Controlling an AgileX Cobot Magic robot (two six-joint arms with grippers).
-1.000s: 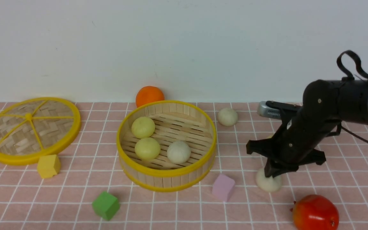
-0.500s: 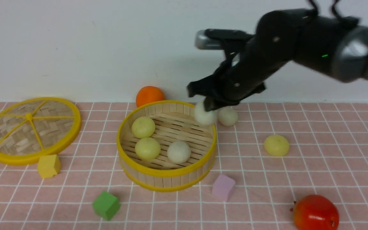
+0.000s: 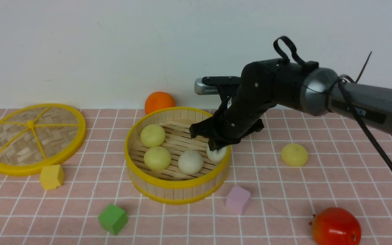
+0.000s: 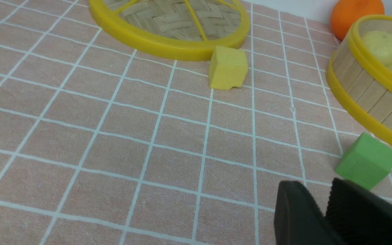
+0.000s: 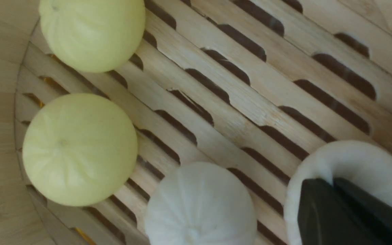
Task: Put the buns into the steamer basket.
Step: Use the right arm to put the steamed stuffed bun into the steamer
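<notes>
Your right hand (image 3: 217, 148) is clamped on an off-white bun (image 3: 217, 154), held low inside the steamer basket (image 3: 168, 183) near its right wall. It is just beside a second white bun (image 3: 190, 162), with two yellow buns (image 3: 157, 158) further left on the slats. A loose yellow bun (image 3: 294, 154) lies on the desk (image 3: 318, 183) right of the basket, and your left hand (image 4: 318, 192) sits low near the green cube (image 4: 365, 165), its gripper partly open.
</notes>
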